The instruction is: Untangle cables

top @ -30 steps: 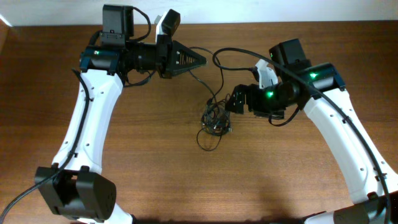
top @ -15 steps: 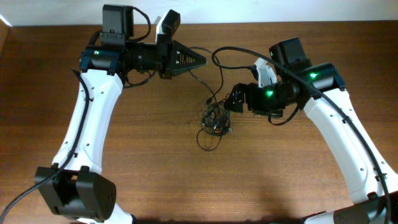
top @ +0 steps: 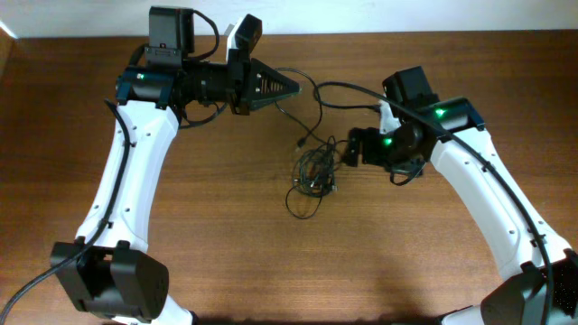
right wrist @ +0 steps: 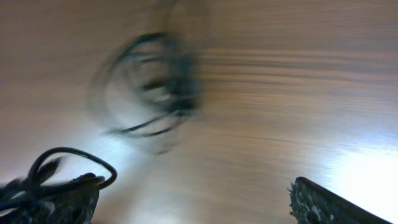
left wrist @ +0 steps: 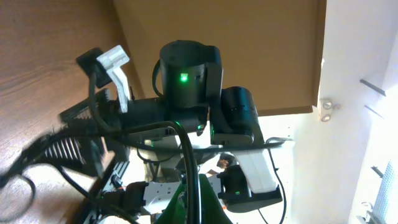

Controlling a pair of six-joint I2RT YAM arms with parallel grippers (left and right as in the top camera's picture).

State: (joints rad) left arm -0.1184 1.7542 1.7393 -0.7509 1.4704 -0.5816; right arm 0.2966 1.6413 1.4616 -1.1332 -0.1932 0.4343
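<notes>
The cables [top: 313, 171] lie as one small knotted black bundle at the table's middle, with a loose loop [top: 302, 204] trailing toward the front. Thin strands rise from the bundle toward my left gripper [top: 296, 88], which is raised over the far side and shut on a cable. In the left wrist view that black cable [left wrist: 188, 163] runs up from between the left gripper [left wrist: 189, 213] jaws. My right gripper [top: 347, 152] stands open just right of the bundle. In the right wrist view the right gripper [right wrist: 193, 205] is spread wide, the cables [right wrist: 152, 87] blurred ahead, and a cord loop [right wrist: 74, 167] beside the left finger.
A thicker black arm cable [top: 348, 88] arches from the right arm toward the table's middle. The table's back edge [top: 361, 34] meets a white wall. Bare wood [top: 298, 271] spreads in front of the bundle.
My right arm has swung and drawn slightly to the right, away from the bundle, its jaws still open. The left arm and the bundle have not moved.
</notes>
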